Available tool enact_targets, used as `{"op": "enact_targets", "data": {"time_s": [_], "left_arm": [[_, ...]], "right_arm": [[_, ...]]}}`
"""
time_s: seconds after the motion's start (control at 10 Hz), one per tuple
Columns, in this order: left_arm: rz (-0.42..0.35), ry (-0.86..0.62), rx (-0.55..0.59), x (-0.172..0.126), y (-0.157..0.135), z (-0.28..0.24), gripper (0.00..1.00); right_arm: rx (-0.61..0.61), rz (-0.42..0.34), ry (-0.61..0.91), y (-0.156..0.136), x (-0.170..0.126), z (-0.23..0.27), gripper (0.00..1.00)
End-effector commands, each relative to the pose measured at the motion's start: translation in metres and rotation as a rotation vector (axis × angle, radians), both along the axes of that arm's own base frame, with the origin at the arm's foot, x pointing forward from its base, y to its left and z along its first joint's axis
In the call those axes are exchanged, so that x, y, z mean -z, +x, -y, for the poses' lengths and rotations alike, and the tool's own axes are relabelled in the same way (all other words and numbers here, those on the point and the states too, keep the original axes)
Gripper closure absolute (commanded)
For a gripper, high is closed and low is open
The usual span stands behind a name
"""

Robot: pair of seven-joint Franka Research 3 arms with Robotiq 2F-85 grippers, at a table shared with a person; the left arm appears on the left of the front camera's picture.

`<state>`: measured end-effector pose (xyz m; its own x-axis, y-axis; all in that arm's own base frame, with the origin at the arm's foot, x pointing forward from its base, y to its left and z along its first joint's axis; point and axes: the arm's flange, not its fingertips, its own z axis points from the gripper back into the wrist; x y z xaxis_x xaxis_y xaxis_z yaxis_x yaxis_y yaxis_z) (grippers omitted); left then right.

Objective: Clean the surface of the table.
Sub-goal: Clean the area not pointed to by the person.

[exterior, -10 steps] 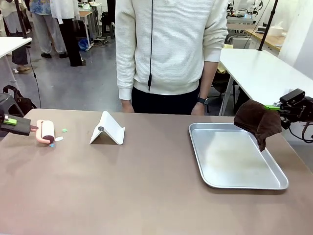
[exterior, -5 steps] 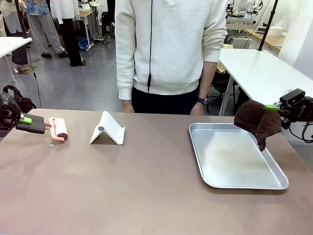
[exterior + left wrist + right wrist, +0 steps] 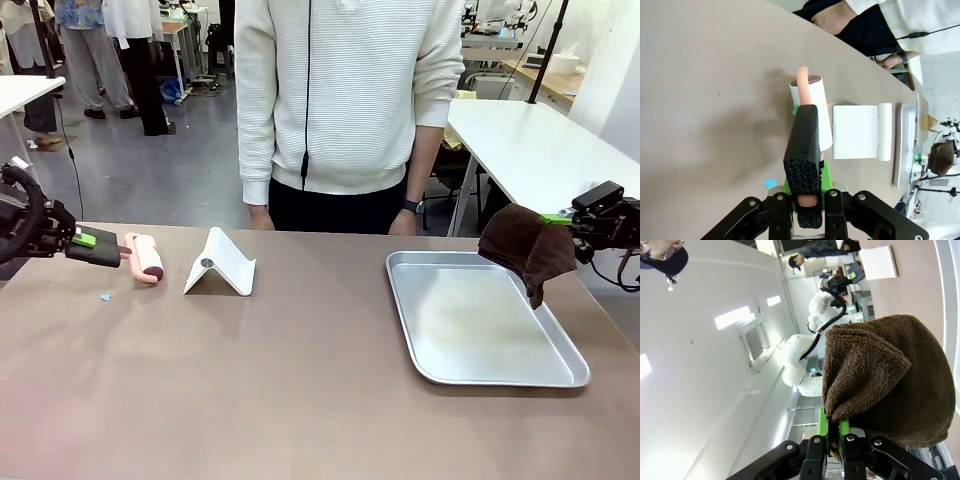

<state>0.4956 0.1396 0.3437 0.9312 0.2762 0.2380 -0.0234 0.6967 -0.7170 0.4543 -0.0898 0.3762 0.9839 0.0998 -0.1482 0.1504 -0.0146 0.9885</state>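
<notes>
Two things are pinched: a lint roller point(image 3: 148, 256) by the left tool point(image 3: 95, 246), for the scrap point(image 3: 105, 297) near the surface's point(image 3: 300, 380) far-left corner; a brown cloth point(image 3: 525, 248) by the right tool point(image 3: 560, 219).

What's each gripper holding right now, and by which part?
Left gripper clamps the lint roller by its pink handle; right gripper pinches the brown towel at a bunched edge.

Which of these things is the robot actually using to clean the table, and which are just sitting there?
In use: table, lint roller in the left gripper, brown cloth in the right gripper, blue scrap to pick up.
Just sitting: white folded stand, metal tray.
</notes>
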Motion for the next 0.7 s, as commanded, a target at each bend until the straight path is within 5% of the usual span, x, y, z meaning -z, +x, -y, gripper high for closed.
{"op": "enact_targets", "data": {"time_s": [0.0, 0.6], "left_arm": [[-0.014, -0.026, 0.05, 0.017, -0.009, 0.011, 0.78], [0.197, -0.343, 0.179, -0.036, -0.06, -0.048, 0.78]], "right_arm": [[-0.001, -0.017, 0.001, -0.002, -0.008, -0.001, 0.91], [-0.001, -0.017, 0.001, -0.002, -0.008, -0.001, 0.91]]}}
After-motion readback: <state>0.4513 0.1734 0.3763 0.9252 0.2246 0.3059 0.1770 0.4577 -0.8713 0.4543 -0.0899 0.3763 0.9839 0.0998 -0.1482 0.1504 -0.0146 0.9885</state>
